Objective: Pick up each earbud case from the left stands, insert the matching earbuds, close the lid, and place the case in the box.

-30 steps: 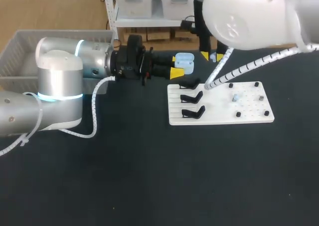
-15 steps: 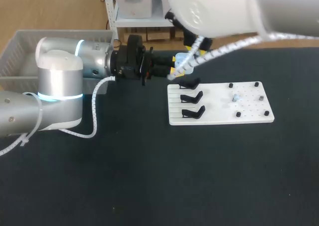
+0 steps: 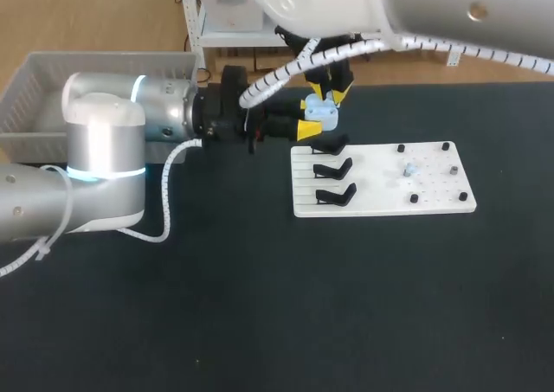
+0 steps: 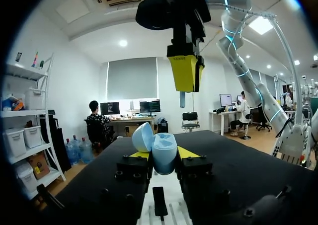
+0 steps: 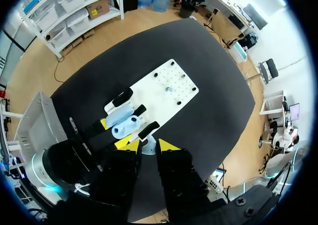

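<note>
Open earbud case held up off the surface, an earbud hanging just above it.
At the far left sits the grey box (image 3: pixel 30 80). The left arm (image 3: pixel 104 150) stretches out beside it, left jaws clamped on the pale blue earbud case (image 4: pixel 163 154), lid open. The right jaws, nearly closed, pinch a small earbud (image 4: pixel 182 100) directly over the case. To the right lies the white stand board (image 3: pixel 389 184).

Bright, even light falls from overhead on the matte black table (image 3: pixel 260 305), which shows only faint shadows. The white shell of my right arm (image 3: pixel 415 11) gleams pale near the head camera; the white board (image 3: pixel 381 197) glares mildly.
</note>
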